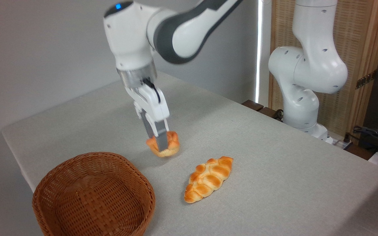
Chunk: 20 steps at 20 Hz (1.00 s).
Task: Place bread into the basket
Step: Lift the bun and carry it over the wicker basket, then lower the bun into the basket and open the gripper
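Now the fingers [161,146] pinch one bun [163,148] clear above the bench [274,170], right of one basket [94,193]; one braided loaf [208,178] lies farther right.

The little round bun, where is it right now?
The bun is pinched in the gripper, just above the table, between the basket and the braided loaf.

Woven brown wicker basket [94,193], rough and matt. Counter [274,170] under grey cloth, matt, fine-grained. Glossy white plastic arm [176,29] with dark grey panels. Bun [163,147] and braided loaf [208,178], lower centre: smooth, slightly shiny golden crust.
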Each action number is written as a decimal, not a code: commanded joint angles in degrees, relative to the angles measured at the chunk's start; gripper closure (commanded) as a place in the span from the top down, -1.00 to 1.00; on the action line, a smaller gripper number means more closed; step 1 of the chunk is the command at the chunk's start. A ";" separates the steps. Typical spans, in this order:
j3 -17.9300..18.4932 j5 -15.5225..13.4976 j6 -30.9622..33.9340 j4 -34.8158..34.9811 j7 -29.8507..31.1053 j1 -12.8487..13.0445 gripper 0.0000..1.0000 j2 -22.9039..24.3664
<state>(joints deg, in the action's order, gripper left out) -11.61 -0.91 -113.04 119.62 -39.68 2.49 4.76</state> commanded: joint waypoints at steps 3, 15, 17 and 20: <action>3.35 0.03 2.74 -14.91 0.12 -0.29 0.10 -5.00; 1.16 3.27 -0.67 -32.69 1.44 0.32 0.94 -25.15; 0.89 5.03 -3.66 -32.69 2.84 0.41 1.00 -26.29; 0.10 5.57 -6.57 -32.69 6.36 0.41 1.00 -27.09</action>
<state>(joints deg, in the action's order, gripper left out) -10.58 2.91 -116.71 88.49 -37.75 2.72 -20.92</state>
